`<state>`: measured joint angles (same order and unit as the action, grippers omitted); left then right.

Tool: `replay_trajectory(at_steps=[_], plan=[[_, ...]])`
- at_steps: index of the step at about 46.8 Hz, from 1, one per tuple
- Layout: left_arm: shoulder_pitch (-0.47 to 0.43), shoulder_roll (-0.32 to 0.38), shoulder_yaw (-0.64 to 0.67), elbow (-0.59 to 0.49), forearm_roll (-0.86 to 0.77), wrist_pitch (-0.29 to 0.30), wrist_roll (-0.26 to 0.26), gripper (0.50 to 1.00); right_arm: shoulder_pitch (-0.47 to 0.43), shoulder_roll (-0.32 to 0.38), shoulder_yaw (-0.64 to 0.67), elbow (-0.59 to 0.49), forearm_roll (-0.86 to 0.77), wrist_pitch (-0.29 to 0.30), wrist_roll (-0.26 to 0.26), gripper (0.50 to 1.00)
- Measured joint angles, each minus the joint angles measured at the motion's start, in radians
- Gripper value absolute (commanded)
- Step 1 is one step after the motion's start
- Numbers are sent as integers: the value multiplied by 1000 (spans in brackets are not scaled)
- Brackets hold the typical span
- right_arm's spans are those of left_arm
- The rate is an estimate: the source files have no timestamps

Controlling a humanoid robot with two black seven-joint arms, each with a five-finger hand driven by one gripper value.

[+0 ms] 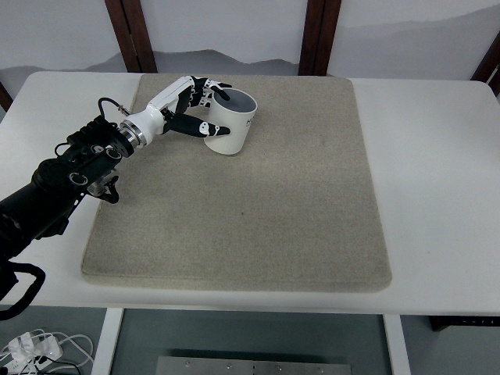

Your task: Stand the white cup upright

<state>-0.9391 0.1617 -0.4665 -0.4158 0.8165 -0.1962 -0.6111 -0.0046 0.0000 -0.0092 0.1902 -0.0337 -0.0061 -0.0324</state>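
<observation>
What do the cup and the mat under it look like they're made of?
White cup: smooth, faintly glossy, thick-walled, probably ceramic or hard plastic; grey inside. Mat: beige-grey, matte, fuzzy-looking, likely felt or dense foam with soft rounded edges. The left hand grips the cup.

- A white table (437,156) fills most of the view.
- A grey-white wall (62,31) runs across 12 o'clock, crossed by dark wooden uprights (319,35).
- White cables (31,345) lie on the floor at 7 o'clock.
</observation>
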Motion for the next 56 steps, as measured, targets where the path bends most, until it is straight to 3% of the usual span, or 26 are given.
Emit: replay_trajectory(at_steps=[17,32,37,40,43,47,52,56], plan=[[2,-20,-5,-1,-32,3,0,500,0,0,0,0,0,0,0,952],[4,-43,6,0,-31,58,0,500,0,0,0,0,0,0,0,952],[12,-43,6,0,-31,59,0,578,0,0,0,0,0,0,0,952],[15,-42,6,0,-32,59,0,711,0,0,0,0,0,0,0,952],[16,-42,6,0,-33,59,0,760,0,0,0,0,0,0,0,952],[17,-42,-3,0,-36,58,0,917,0,0,0,0,0,0,0,952],[19,-41,-4,-1,-60,57,0,994,0,0,0,0,0,0,0,952],[18,-40,4,-1,-91,54,0,996,0,0,0,0,0,0,0,952]])
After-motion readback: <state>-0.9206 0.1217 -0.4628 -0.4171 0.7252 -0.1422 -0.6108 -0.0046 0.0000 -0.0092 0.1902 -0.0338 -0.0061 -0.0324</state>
